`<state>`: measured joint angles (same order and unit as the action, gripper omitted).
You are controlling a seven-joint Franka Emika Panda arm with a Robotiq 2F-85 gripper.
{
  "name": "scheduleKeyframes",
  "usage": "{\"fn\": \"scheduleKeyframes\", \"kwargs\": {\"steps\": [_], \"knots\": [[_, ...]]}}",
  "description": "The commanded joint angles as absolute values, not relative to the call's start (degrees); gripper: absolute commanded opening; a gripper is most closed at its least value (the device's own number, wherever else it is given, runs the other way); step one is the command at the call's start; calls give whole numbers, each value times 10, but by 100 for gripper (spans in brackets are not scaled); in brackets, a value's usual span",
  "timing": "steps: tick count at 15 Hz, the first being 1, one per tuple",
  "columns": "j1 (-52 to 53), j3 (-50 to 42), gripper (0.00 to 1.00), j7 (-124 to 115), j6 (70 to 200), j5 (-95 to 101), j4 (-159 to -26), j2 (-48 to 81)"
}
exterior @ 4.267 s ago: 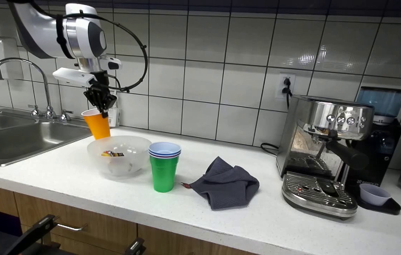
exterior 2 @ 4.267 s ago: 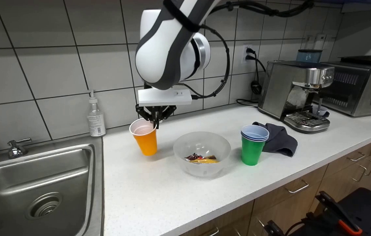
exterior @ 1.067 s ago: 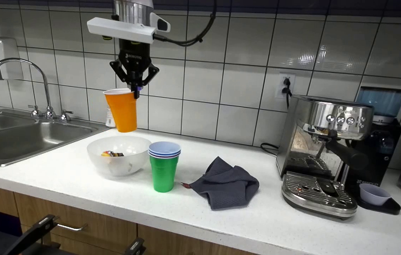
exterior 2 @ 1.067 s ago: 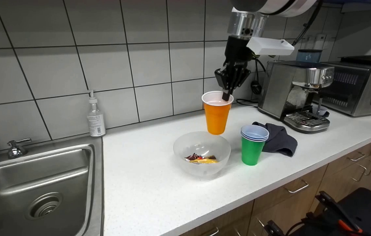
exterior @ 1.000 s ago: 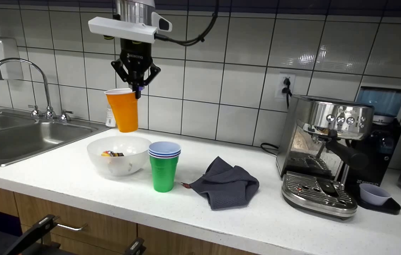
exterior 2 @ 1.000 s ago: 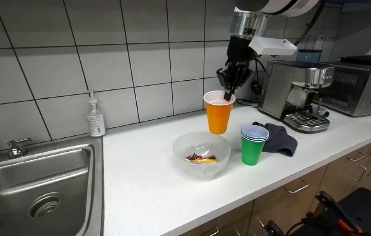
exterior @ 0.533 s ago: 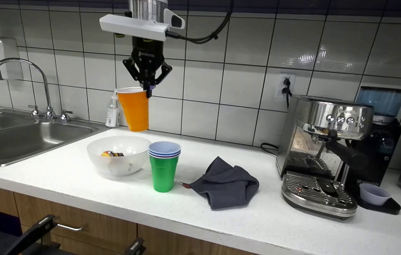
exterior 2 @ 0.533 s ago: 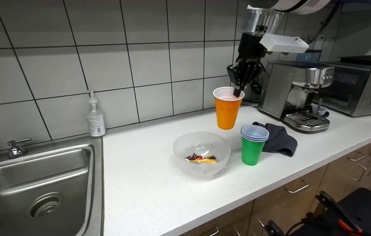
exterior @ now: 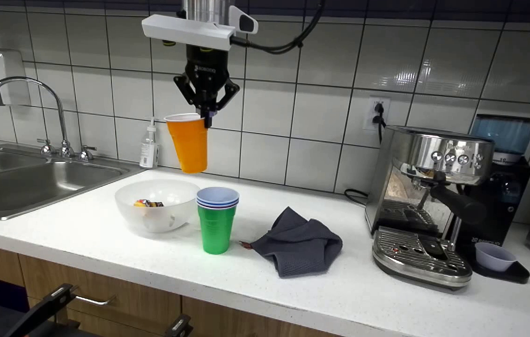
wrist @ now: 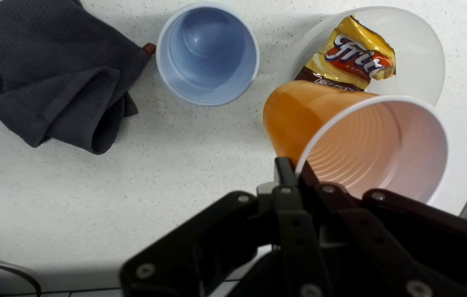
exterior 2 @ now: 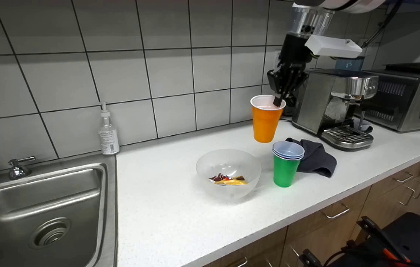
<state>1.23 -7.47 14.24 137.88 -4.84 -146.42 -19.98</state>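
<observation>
My gripper (exterior: 206, 120) is shut on the rim of an orange cup (exterior: 190, 147), one finger inside and one outside the wall. The cup hangs in the air, slightly tilted, its white-lined mouth facing up; no contents show inside it in the wrist view. Below stand a frosted bowl (exterior 2: 210, 189) and a stack of cups, the outer one a green cup (exterior 2: 283, 172), the top one a light blue cup (wrist: 208, 53). Inside the bowl lies a gold snack wrapper (wrist: 353, 57), partly hidden by the orange cup in the wrist view.
A dark grey cloth (exterior: 302, 243) lies crumpled beside the green cup. Farther along are an espresso machine (exterior: 433, 154) and a microwave oven (exterior 2: 410, 100). A steel sink (exterior 2: 108, 207) and a soap bottle (exterior 2: 108, 137) are at the opposite end, against a tiled wall.
The gripper has carried the orange cup up and away from the sink side. In the last second it moved farther towards the espresso machine, rising a little. Bowl, green cup and cloth have stayed put.
</observation>
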Motion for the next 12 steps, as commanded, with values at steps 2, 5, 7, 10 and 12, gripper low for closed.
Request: {"fn": "scheduleKeyframes", "kwargs": {"steps": [2, 5, 7, 10, 12], "knots": [[-7, -80, 1, 148, 1361, -41, -1486, -233], [-16, -83, 1, 143, 1361, -36, -1494, -242], [-22, -85, 1, 141, 1361, -33, -1498, -248], [-31, -88, 1, 138, 1363, -30, -1501, -249], [-38, -90, 1, 135, 1364, -29, -1500, -246]]}}
